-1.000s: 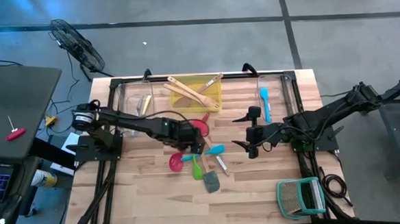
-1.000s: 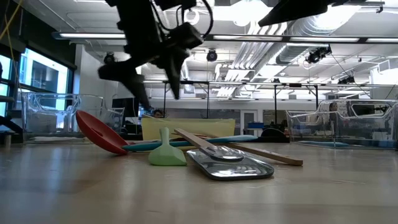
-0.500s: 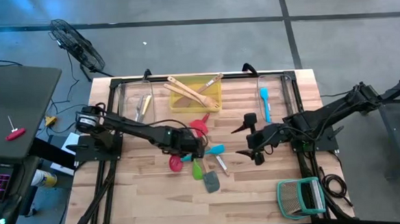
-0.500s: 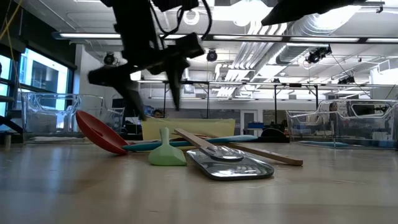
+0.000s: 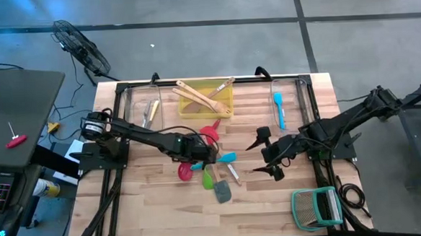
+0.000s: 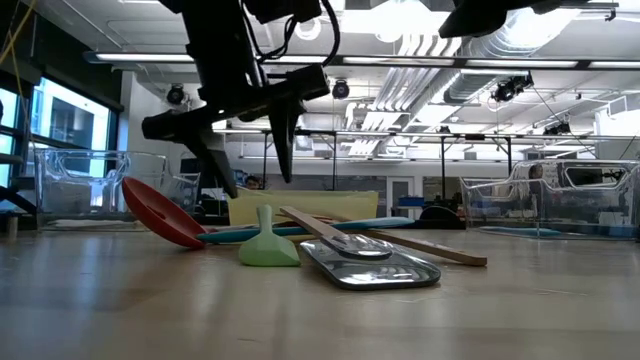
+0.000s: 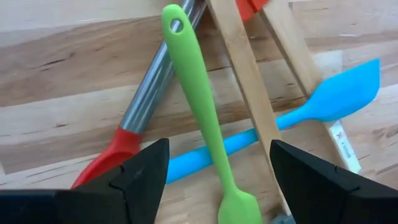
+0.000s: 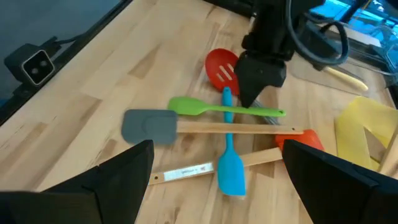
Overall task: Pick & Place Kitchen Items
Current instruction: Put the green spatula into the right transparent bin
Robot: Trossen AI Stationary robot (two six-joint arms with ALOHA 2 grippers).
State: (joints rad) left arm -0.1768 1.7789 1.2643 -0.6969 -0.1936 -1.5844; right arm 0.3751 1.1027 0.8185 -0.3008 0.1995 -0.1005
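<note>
We are taking the yellow tray (image 5: 228,101) at the back centre of the table (image 5: 158,215) as our reference. In front of the tray and slightly left of it, we are holding the left gripper (image 5: 201,153) just above the heap of kitchen items, with its fingers spread wide and nothing between them. In the left wrist view the green spatula (image 7: 204,130) is lying between those fingers, crossing over the blue spatula (image 7: 323,102) and resting beside a wooden handle (image 7: 249,87) and the steel-shafted red slotted spoon (image 7: 134,134). We judge the step in hand to be a grasp on the green spatula's handle. To do it well, we are advising a straight descent with the fingers straddling the handle alone, near the hole end where it is clear of the wooden handle, so that closing does not pinch a neighbour or drag the pile. The grey spatula (image 8: 149,124) is lying at the near edge of the heap, farthest from the tray. Well to the right of the tray, we are keeping the right gripper (image 5: 264,153) waiting above bare table, fingers parted and empty, facing the heap. A second blue spatula (image 5: 279,109) is lying in the clear bin (image 5: 307,98) right of the tray.
</note>
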